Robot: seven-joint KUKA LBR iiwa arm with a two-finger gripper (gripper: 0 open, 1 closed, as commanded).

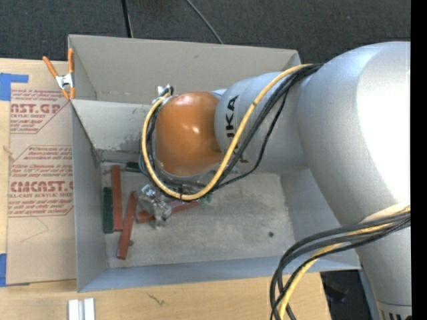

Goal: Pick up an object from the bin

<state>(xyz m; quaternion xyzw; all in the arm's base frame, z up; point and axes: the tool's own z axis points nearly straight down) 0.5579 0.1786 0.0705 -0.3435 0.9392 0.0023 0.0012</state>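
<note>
**Desk:** What's under the tool?

**Me:** I have the gripper [153, 209] low over the left part of the grey metal bin [87, 153], below the smooth orange cover [185, 133] looped with yellow and black cables [148, 151]. Whether it is open or closed, or has hold of anything, I cannot tell.

**Desk:** Nearest things?

**Me:** A flat red-brown stick [127, 231] slants just beside it, lower left. A second red-brown stick [117, 197] lies lengthwise further left, and a dark green stick [107, 210] runs beside that one, near the left wall. A reddish strip [184, 205] pokes out right of the gripper.

**Desk:** Room?

**Me:** Tight at the left wall. The scuffed floor to the right lies open.
</note>
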